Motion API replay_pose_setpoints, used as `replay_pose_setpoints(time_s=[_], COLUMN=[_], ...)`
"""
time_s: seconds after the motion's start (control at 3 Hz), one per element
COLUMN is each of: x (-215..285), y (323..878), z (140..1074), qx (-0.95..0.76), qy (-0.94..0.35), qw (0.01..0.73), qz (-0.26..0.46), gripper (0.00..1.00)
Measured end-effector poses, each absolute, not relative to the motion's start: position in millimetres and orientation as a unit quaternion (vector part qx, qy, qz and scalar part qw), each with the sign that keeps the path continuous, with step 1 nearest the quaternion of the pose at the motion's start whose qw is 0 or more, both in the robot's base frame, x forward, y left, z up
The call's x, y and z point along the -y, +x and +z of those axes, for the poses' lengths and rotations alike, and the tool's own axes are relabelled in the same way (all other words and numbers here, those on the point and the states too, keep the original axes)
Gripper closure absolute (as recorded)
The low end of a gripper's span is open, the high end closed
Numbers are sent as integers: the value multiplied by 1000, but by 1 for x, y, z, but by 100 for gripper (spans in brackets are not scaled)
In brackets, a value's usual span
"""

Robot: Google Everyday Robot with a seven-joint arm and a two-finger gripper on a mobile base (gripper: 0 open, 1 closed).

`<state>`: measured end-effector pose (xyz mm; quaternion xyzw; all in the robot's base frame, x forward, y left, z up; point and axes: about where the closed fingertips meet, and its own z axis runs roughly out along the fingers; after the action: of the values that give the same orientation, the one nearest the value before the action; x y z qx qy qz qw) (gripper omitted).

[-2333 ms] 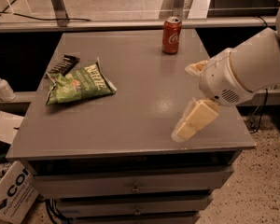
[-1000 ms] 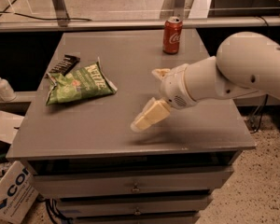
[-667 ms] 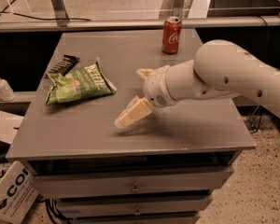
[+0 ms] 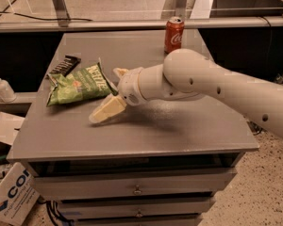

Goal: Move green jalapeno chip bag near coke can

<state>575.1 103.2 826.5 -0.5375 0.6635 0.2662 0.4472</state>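
Note:
The green jalapeno chip bag [image 4: 79, 84] lies crinkled on the left part of the grey table [image 4: 188, 128]. The coke can [image 4: 173, 35] stands upright at the table's far edge, right of centre, well apart from the bag. My gripper [image 4: 104, 95] is at the bag's right edge, low over the table, open and holding nothing. One cream finger [image 4: 106, 112] reaches down-left in front of the bag. The other finger [image 4: 119, 72] shows just behind the bag's right corner. The white arm comes in from the right.
A small black ridged object [image 4: 64, 65] lies just behind the bag at the table's left edge. A white pump bottle [image 4: 1, 86] stands on a low ledge to the left. A cardboard box [image 4: 10, 192] sits on the floor at lower left. Drawers [image 4: 137, 188] are under the tabletop.
My gripper has swept left across the table, from the right front area to the right edge of the chip bag. The bag and the can have not moved.

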Motion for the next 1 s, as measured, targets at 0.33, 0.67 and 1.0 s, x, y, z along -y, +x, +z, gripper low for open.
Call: replay_pose_setpoints(time_s=[0.33,0.67,1.0], x=[-134,-153,-154], y=[589,598,598], z=[831,835,834], qx=[-653,-655,-664], qy=[-533,-526,-515], qw=[458,460,459], qz=[281,288,288], gripper=[0,18,40])
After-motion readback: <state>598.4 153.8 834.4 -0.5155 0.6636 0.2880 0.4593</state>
